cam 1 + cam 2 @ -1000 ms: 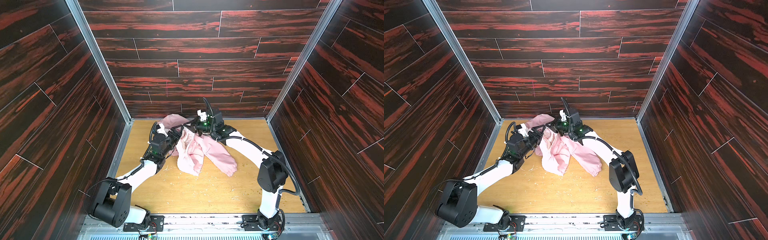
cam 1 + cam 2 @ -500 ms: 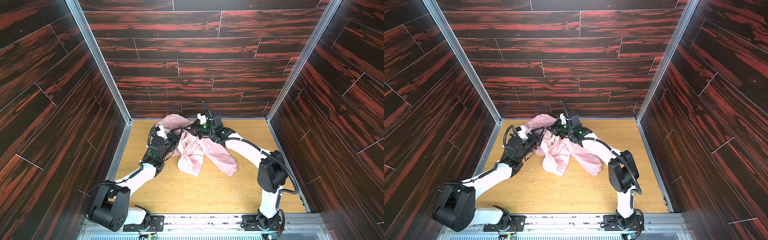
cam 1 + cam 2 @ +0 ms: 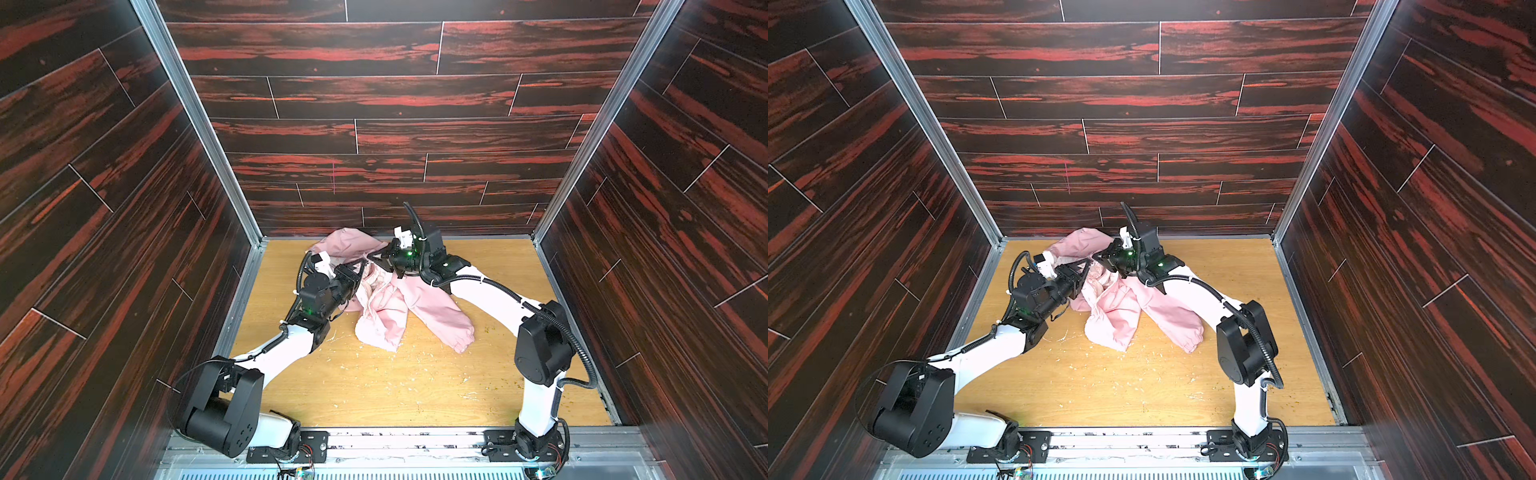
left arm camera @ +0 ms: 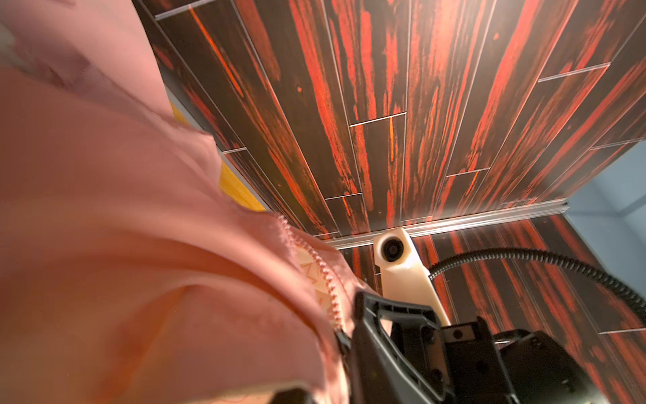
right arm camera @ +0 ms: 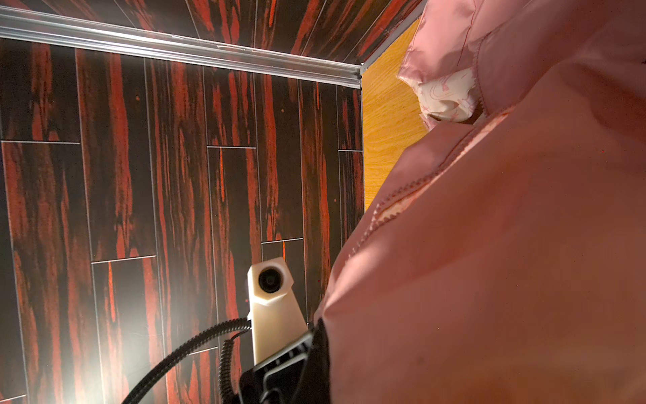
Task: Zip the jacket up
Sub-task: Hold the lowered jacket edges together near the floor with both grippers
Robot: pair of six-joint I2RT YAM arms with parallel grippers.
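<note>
Each arm pairs glossy white link shells (image 3: 490,293) with bulky matte-black joint housings (image 3: 540,353), a ribbed black cable (image 4: 524,252), a green indicator light (image 3: 409,252) (tiny, near the wrist) and a cream wrist-camera mount (image 4: 402,269).

I see a pale pink jacket (image 3: 415,307), its lining (image 5: 447,94) cream with a faint pink print. The walls (image 3: 374,95) are near-black planks streaked with red grain, edged by silver strips (image 3: 198,124). The floor (image 3: 374,386) is honey-yellow wood grain. The left arm (image 3: 286,349) and right arm (image 3: 486,295) are white with black joints, and the camera mount (image 4: 402,266) is ivory.
</note>
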